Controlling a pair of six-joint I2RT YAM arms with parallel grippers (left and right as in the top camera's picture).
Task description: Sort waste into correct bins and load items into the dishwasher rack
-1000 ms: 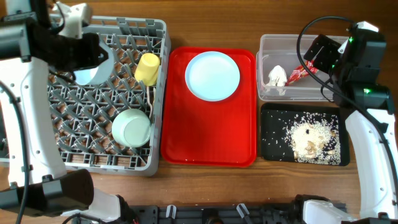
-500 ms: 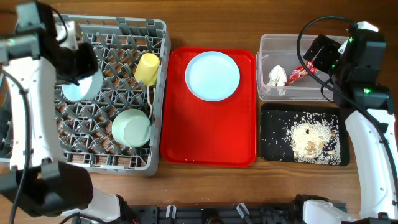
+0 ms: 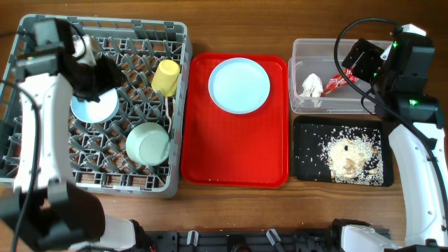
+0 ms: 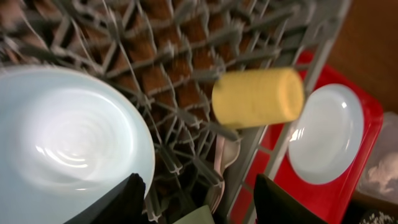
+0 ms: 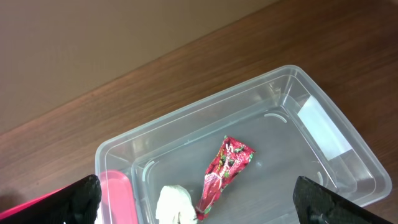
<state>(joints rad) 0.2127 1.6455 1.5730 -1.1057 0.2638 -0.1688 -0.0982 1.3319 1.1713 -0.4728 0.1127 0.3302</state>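
**Status.** The left gripper hangs over the large square grey plastic lattice rack. Its jaws are parted and nothing sits between them. The light blue round bowl lies in the rack just beside the left-hand finger and is not gripped. The pale green round bowl and the small yellow plastic cup, which lies on its side, are also in the rack.

The right gripper is spread wide and empty above the clear rectangular plastic tub. The tub holds the crumpled white paper napkin and the shiny red snack wrapper. The whitish rice-like scraps lie in the glossy black rectangular tray.

**Governing relation.** The light blue round plate is the one dish not yet racked. It lies flat on the flat red serving tray.
- In the left wrist view it lies to the right of the jaws, past the yellow cup and the rack wall.
- It is round, so no long axis sets the wrist angle, and a grasp would likely have to take the rim.
- It lies between the two arms, and the right gripper looks somewhat nearer.

**Markings.** The wrapper carries print that is too small to read. No other writing is visible.
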